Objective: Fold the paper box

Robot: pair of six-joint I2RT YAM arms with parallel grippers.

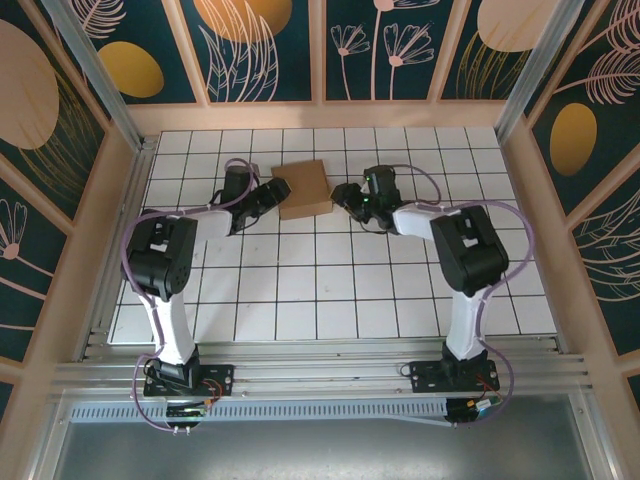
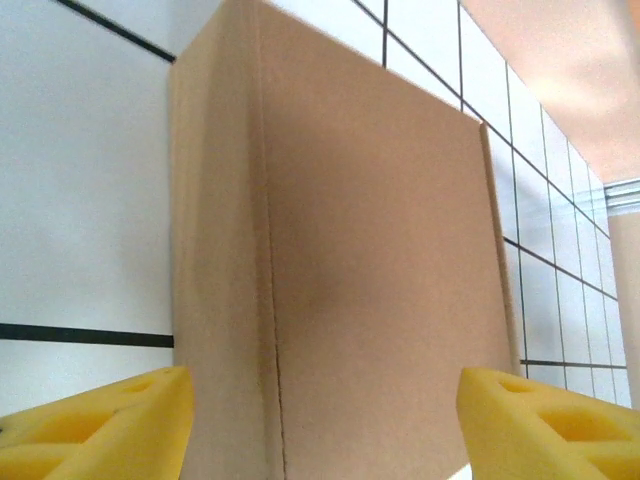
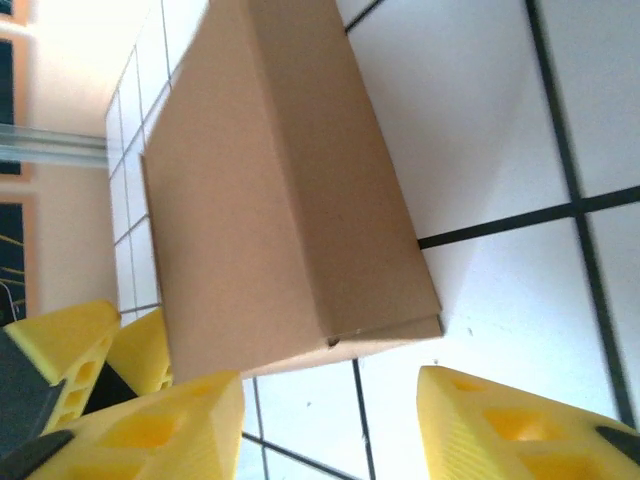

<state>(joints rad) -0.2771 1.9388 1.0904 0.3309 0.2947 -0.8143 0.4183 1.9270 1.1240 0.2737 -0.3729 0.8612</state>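
The paper box [image 1: 305, 188] is a closed, square, plain brown cardboard box lying flat on the tiled table. My left gripper [image 1: 273, 193] is at its left edge and my right gripper [image 1: 346, 195] at its right edge. In the left wrist view the box [image 2: 340, 260] looms close, and the open left gripper [image 2: 325, 430] has a yellow pad at either side of its near face. In the right wrist view the box [image 3: 270, 190] lies just ahead of the open right gripper [image 3: 330, 430], with bare tile between the pads. The left gripper's yellow pads [image 3: 70, 340] peek out past the box.
The white gridded table [image 1: 340, 290] is walled by wooden panels [image 1: 320, 115] at the back and sides. A metal rail [image 1: 320, 375] runs along the near edge by the arm bases. Open tiles stretch in front of the box.
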